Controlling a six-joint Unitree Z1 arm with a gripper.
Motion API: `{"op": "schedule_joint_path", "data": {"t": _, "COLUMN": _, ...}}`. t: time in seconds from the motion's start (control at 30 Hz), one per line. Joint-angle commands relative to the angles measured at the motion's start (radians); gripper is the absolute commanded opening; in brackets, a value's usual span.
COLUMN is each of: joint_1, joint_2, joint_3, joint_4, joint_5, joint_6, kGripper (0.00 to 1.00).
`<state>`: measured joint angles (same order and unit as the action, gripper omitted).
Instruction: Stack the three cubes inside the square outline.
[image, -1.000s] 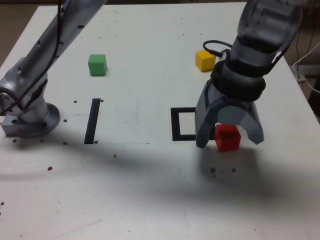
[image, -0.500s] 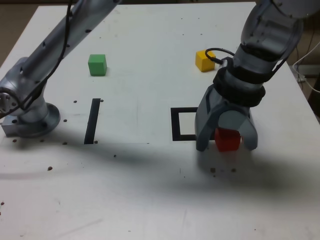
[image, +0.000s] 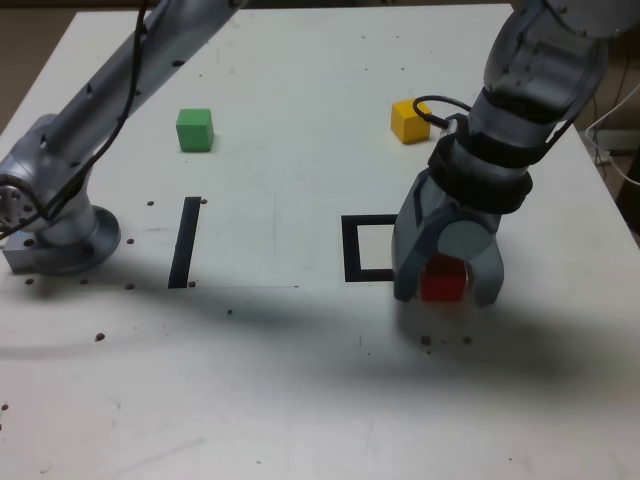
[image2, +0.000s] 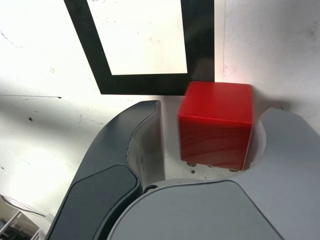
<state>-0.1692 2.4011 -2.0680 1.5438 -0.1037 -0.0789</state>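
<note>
Since earlier frame: jaws drawn closer together, red cube nudged toward exterior view's left. Gripper (image: 446, 295) low over counter (image: 280, 400), fingers apart astride small solid red cube (image: 442, 280), gap on one side, no clamp. Exterior view, from gripper: thick black square outline (image: 351, 250) at 10 o'clock, near; yellow cube (image: 410, 121) almost 12, farther; green cube (image: 195, 130) 10, well apart. Step judged: grasping red. Next: finish closing, lift, centre inside outline.

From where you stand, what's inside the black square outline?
Inside the outline, only bare white surface shows, no cube. The pincer covers part of it in the exterior view.
</note>
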Motion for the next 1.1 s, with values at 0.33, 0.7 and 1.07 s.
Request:
{"op": "schedule_joint_path", "data": {"t": 0.33, "joint_1": 0.002, "joint_2": -0.01, "joint_3": 0.003, "joint_4": 0.027, "joint_5": 0.003, "joint_6": 0.002, "kGripper": 0.33}}
{"op": "schedule_joint_path", "data": {"t": 0.7, "joint_1": 0.012, "joint_2": -0.055, "joint_3": 0.062, "joint_4": 0.034, "joint_5": 0.029, "joint_6": 0.005, "kGripper": 0.33}}
{"op": "schedule_joint_path", "data": {"t": 1.07, "joint_1": 0.057, "joint_2": -0.156, "joint_3": 0.232, "joint_4": -0.031, "joint_5": 0.058, "joint_6": 0.008, "kGripper": 0.33}}
